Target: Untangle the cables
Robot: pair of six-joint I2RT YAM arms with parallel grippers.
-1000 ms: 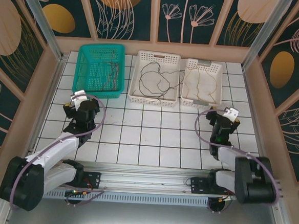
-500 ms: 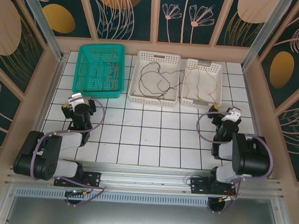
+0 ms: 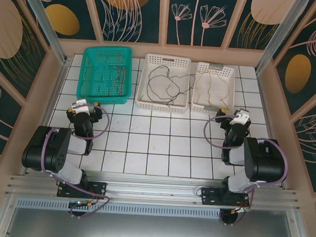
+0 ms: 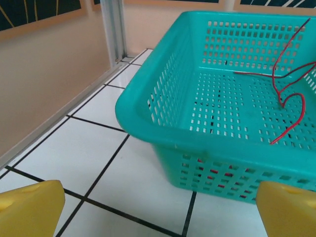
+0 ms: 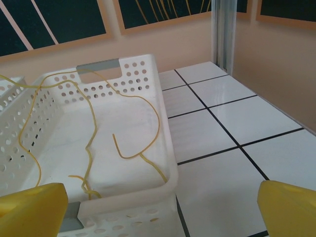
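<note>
At the near edge both arms sit folded close to their bases, each wrist low over the tiled table [image 3: 146, 134] and pointed toward the back row of baskets. The left gripper [image 4: 158, 212] is released: its yellow fingers [image 4: 29, 207] stand wide apart with only bare tile between them. The right gripper [image 5: 160, 210] is likewise spread and empty, with its fingers [image 5: 286, 207] at the far corners of the wrist view. The open tiles between the arms and the baskets carry no wire. Further back, three baskets stand side by side against the rear wall. The teal basket [image 4: 148, 106] on the left holds the red cable [image 4: 280, 98], lying loose on its floor with strands crossing each other; whether that is one wire or several cannot be told. The middle white basket [image 3: 145, 79] holds the dark cable [image 3: 166, 78] in open loops. The right white basket [image 5: 165, 148] holds the yellow-tan cable [image 5: 159, 123], slack and curled, with more than one free end visible. Assessment: the cables appear separated by colour, one colour to a basket, and nothing is held, so the task looks complete or very nearly so. Small crossings within each basket remain, and the strands are too thin to confirm any knots.
</note>
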